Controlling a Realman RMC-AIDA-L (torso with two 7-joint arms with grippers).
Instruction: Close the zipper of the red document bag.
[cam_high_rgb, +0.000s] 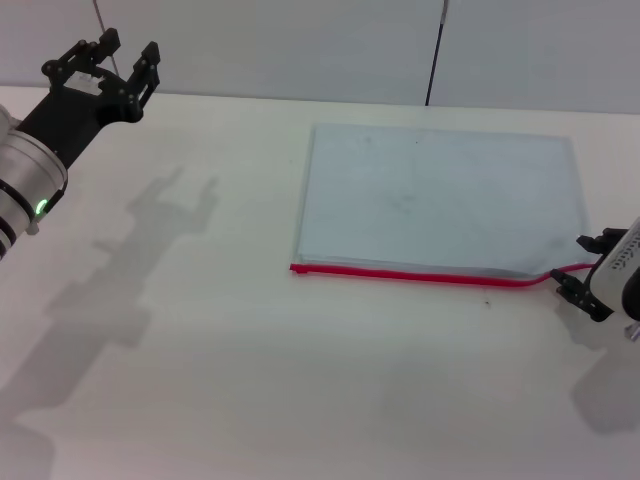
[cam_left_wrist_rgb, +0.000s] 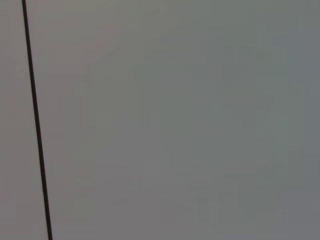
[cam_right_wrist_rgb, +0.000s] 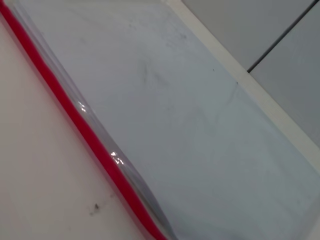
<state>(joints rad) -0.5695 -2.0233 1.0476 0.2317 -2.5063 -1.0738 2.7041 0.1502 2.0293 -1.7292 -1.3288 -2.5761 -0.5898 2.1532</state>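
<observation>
— Across the white table (cam_high_rgb: 250, 400), spread flat toward the right side: the red document bag (cam_high_rgb: 440, 200). Lies with its red edge facing the robot, probably to allow a run along that edge without reaching over the pouch.

— Yep, looks sensible. Then up at the far left, raised well apart from the bag: the left gripper (cam_high_rgb: 122, 62), partly open and holding nothing. Reads as parked, simply out of the way. Shows only blank wall (cam_left_wrist_rgb: 175, 120) in its own wrist view.

— So a one-arm job, probably. Down at the right edge, just beside the bag's near right corner: the right gripper (cam_high_rgb: 588, 268). Can't tell whether clamped on anything or loose, tbh.

— Same here. Worth a look at the zipper (cam_high_rgb: 420, 275) though. Runs straight along the near edge, then kinks at the right end and heads into that gripper. Hints at a pull on that end, but only a guess. Can't spot the slider anywhere, not even up close in the right wrist view.
</observation>
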